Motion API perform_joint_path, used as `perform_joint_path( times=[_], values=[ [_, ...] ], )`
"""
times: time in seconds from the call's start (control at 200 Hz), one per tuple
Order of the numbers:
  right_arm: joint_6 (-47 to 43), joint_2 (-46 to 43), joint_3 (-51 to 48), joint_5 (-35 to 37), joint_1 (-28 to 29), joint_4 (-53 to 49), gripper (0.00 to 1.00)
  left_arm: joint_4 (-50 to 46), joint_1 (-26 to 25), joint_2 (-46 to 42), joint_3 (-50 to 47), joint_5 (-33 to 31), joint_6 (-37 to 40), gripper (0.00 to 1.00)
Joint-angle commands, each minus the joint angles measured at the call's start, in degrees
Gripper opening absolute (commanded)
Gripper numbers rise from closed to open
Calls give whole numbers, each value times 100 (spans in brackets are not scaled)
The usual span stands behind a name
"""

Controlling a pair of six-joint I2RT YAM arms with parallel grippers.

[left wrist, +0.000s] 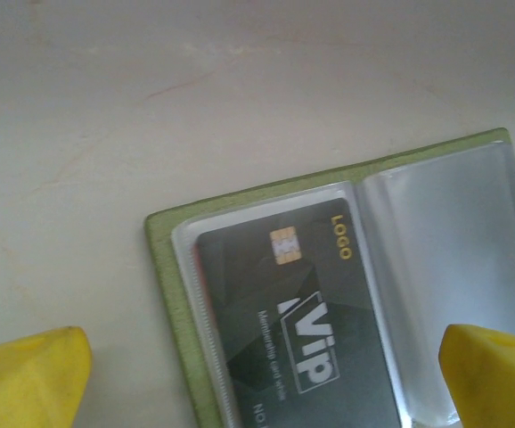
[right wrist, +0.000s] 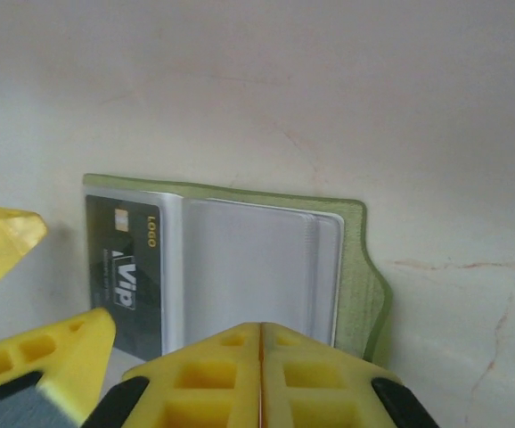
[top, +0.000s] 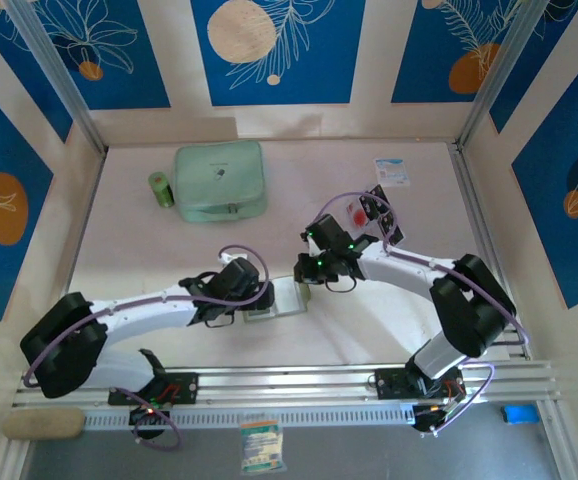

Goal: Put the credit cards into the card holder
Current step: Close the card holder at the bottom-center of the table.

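Right gripper (right wrist: 260, 343) has its jaws pressed together at the edge of the open card holder (right wrist: 360, 267), which lies flat on the table (right wrist: 329, 89). The left gripper (left wrist: 265, 357) spreads wide over it, above a black VIP card (left wrist: 302, 330) tucked in a clear sleeve (left wrist: 445, 232).

Both arms meet in the middle of the surface (top: 139, 250). My left end effector (top: 252, 305) hangs over the card holder (top: 287, 297), which lies open, pale inside up. My right end effector (top: 307, 274) sits right at its far edge. The credit cards (top: 369, 213) lie in a loose pile behind the right arm, apart from the holder. Far left there's a mint zip case (top: 220, 181), a small green cylinder (top: 160, 189) just beside it. A white-and-blue packet (top: 392, 171) lies far right.
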Motion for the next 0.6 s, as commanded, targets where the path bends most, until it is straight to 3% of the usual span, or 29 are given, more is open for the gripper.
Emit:
perform_joint_path(
  times=[0.0, 0.39, 0.595],
  values=[
    [-148, 148, 247, -150, 0, -101, 7, 103, -137, 89, 307, -245, -117, 100],
    [-59, 177, 170, -183, 113, 49, 7, -189, -160, 16, 341, -587, 24, 100],
    [30, -395, -44, 54, 172, -75, 8, -181, 52, 26, 325, -556, 180, 100]
  ],
)
